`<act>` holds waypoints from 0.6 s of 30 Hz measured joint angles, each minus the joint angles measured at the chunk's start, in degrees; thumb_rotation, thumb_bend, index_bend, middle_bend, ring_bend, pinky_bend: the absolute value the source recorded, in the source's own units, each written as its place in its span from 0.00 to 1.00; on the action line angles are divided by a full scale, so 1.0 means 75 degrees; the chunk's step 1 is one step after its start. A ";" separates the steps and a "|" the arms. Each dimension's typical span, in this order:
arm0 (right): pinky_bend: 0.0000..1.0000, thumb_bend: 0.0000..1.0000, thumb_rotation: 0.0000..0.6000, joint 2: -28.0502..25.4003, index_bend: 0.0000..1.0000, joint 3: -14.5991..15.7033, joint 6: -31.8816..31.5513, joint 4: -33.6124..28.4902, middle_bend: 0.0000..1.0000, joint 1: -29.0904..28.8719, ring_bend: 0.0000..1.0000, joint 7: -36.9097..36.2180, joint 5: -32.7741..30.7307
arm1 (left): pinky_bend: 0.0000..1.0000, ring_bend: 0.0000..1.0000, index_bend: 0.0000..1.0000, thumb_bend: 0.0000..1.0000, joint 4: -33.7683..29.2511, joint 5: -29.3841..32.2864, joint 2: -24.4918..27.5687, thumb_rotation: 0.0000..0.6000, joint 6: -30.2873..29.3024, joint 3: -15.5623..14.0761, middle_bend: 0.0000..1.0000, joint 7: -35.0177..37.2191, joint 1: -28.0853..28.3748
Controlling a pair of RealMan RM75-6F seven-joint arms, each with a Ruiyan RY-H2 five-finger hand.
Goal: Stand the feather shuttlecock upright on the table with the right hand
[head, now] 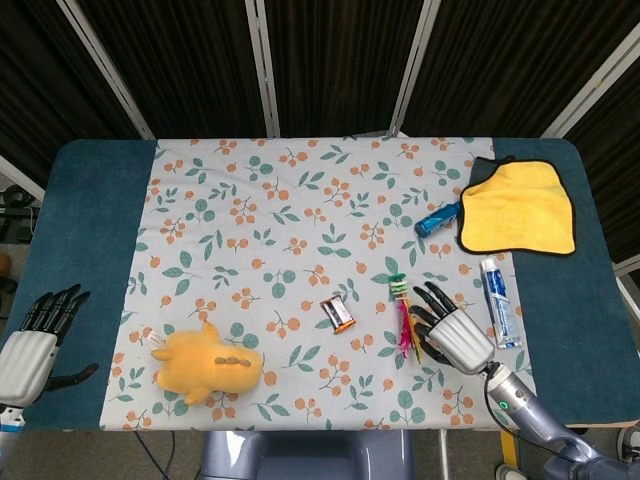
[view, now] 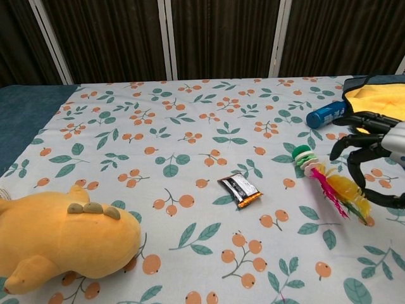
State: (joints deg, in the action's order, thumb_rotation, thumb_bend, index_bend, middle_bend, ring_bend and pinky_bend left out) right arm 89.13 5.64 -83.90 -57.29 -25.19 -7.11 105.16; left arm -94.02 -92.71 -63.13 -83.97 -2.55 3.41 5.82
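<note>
The feather shuttlecock (head: 403,312) (view: 328,180) lies flat on the floral cloth, its green and white base pointing away from me and its pink and yellow feathers toward me. My right hand (head: 452,328) (view: 373,155) hovers just right of the feathers with fingers spread and curved, holding nothing. Black fingertips (view: 342,147) reach over the feather end; whether they touch it I cannot tell. My left hand (head: 38,335) hovers at the table's near left over the blue surface, fingers apart and empty; only the head view shows it.
A yellow plush toy (head: 208,362) (view: 60,237) lies at the near left. A small dark packet (head: 338,314) (view: 240,190) sits mid-table. A toothpaste tube (head: 499,300) lies right of my right hand. A blue bottle (head: 437,219) (view: 325,114) and a yellow cloth (head: 519,206) are farther back right.
</note>
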 measured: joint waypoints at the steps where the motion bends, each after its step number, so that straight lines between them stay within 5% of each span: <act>1: 0.00 0.41 1.00 -0.0050 0.67 -0.0012 0.0003 -0.0058 0.29 -0.0009 0.00 0.0041 -0.0007 | 0.00 0.00 0.00 0.18 0.0000 0.0002 0.0000 0.99 0.0004 0.0001 0.00 0.0000 0.0002; 18: 0.00 0.41 1.00 -0.0647 0.69 -0.0355 0.0103 -0.1166 0.29 -0.0258 0.00 0.0531 -0.0125 | 0.00 0.00 0.00 0.18 -0.0008 -0.0008 0.0004 1.00 -0.0004 0.0005 0.00 0.0022 0.0004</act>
State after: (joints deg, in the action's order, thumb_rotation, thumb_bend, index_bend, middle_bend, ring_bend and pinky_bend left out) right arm 84.27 2.97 -83.13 -66.04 -27.12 -3.12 104.22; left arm -94.07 -92.77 -63.10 -84.00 -2.52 3.58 5.84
